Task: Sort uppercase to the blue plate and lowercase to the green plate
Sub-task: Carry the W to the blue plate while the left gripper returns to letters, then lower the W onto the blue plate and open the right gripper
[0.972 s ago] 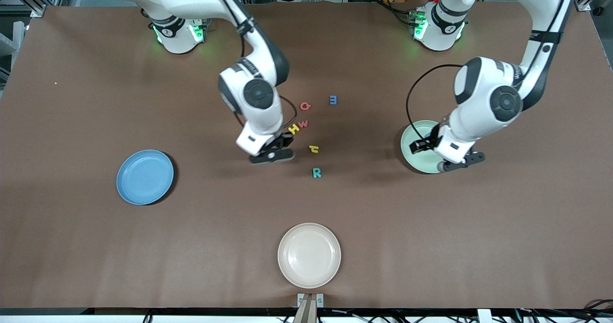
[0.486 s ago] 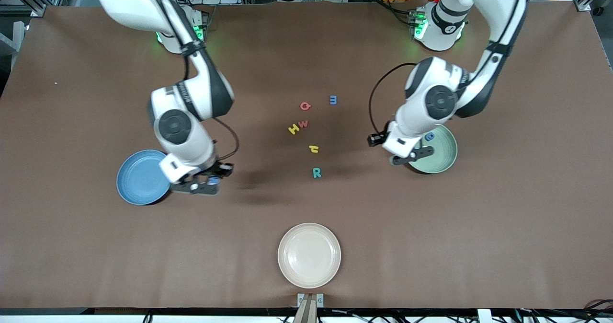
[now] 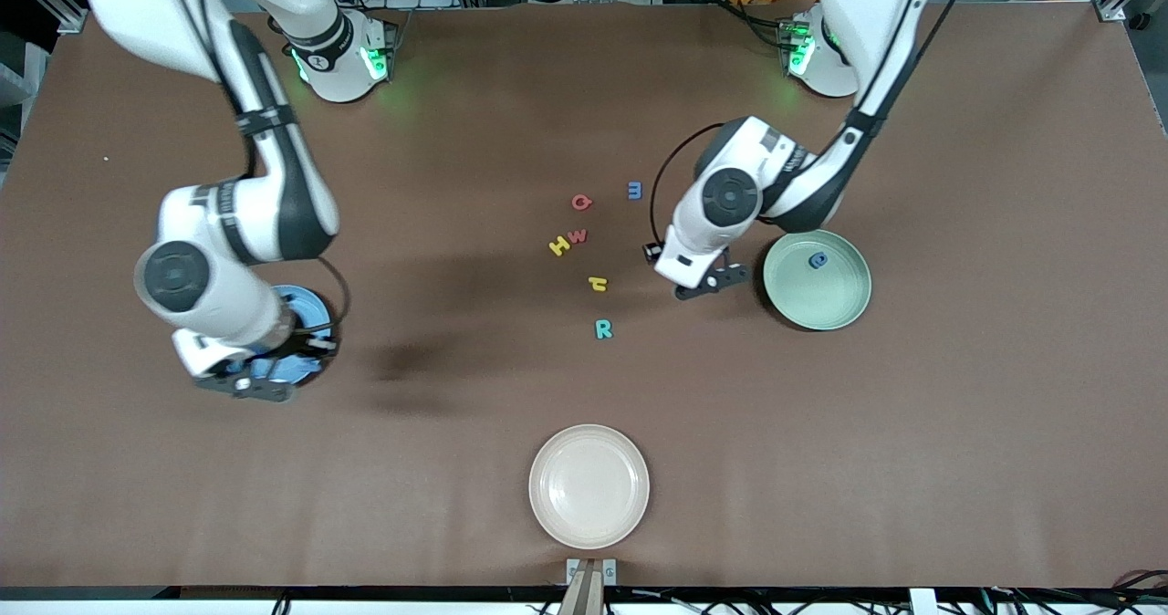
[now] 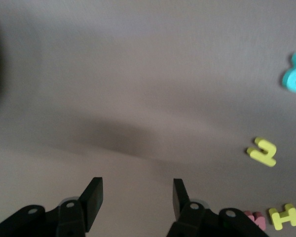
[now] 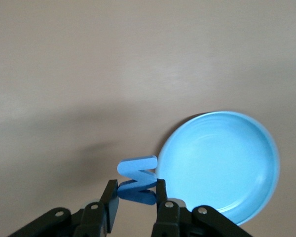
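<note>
Right tool (image 3: pixel 245 383) over near edge of blue plate (image 3: pixel 306 309), clenched on blue M (image 5: pixel 137 178). Teal R (image 3: pixel 603 328), yellow h-like letter (image 3: pixel 598 283), H (image 3: pixel 559 246), w (image 3: pixel 578 235), Q (image 3: pixel 582 202), m (image 3: pixel 635 190) on bench (image 3: pixel 584 104). Left tool (image 3: pixel 710 285) released, over bare bench beside green plate (image 3: pixel 817 305) containing blue rounded letter (image 3: pixel 818 260).

The only readable characters are the foam letters themselves. On the brown table lie a yellow foam H (image 3: pixel 559 246), a red foam w (image 3: pixel 578 235), a red foam Q (image 3: pixel 582 202), a teal foam R (image 3: pixel 603 328) and a small blue foam m (image 3: pixel 635 191) (seen sideways). A yellow foam piece (image 3: pixel 598 283) is perhaps an h.
</note>
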{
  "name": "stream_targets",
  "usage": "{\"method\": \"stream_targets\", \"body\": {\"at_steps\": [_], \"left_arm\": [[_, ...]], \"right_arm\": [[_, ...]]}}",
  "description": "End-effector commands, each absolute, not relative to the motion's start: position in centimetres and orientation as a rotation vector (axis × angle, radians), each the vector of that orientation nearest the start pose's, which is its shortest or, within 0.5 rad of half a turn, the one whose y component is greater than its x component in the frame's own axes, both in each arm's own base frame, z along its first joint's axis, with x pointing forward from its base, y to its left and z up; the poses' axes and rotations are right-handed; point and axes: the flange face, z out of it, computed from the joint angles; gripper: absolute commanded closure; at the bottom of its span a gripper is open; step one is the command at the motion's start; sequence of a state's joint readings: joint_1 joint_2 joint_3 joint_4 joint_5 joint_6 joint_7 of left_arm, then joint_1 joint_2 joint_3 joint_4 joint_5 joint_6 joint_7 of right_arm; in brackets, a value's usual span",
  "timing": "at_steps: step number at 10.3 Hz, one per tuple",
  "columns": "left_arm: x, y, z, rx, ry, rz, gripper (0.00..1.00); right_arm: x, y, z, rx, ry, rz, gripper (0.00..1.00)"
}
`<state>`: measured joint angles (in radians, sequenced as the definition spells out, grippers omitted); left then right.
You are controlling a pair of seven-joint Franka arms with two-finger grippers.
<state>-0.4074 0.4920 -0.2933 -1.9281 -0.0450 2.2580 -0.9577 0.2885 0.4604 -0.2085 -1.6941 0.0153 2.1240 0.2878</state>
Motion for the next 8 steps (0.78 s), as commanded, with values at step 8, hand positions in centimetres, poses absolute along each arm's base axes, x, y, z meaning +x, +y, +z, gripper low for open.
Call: {"method": "stream_targets", "body": {"at_steps": [8], "left_arm": [[37.4,-43.5,18.9,-2.895,-0.424,0.448,0.35]], "right_arm": [[61.6,-5.2,24.3,-3.193,0.354,0.184,1.00]]}}
